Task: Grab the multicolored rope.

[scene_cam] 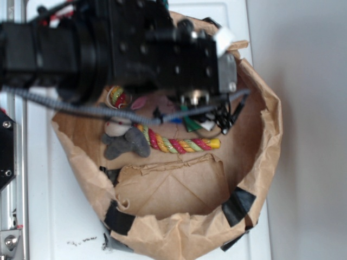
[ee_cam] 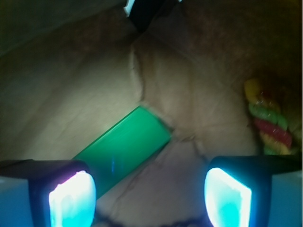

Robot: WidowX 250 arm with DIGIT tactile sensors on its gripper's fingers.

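The multicolored rope [scene_cam: 179, 143] lies curved on the floor of a brown paper bag, its yellow tip pointing right. Its other end shows near a ring at the upper left [scene_cam: 118, 98]. In the wrist view the rope [ee_cam: 267, 123] is at the right edge, beyond the right finger. My gripper [ee_cam: 150, 198] is open and empty, with a green block on the paper between and just ahead of its fingers [ee_cam: 227, 196]. It hovers above the bag floor, with the rope off to its right side. In the exterior view the arm's black body hides the fingers.
A flat green block [ee_cam: 124, 149] lies just ahead of the left finger; it also shows in the exterior view [scene_cam: 191, 124]. A grey plush donkey [scene_cam: 127, 142] lies against the rope's left part. The crumpled paper bag wall [scene_cam: 265, 135] rings everything. A grey cable crosses above.
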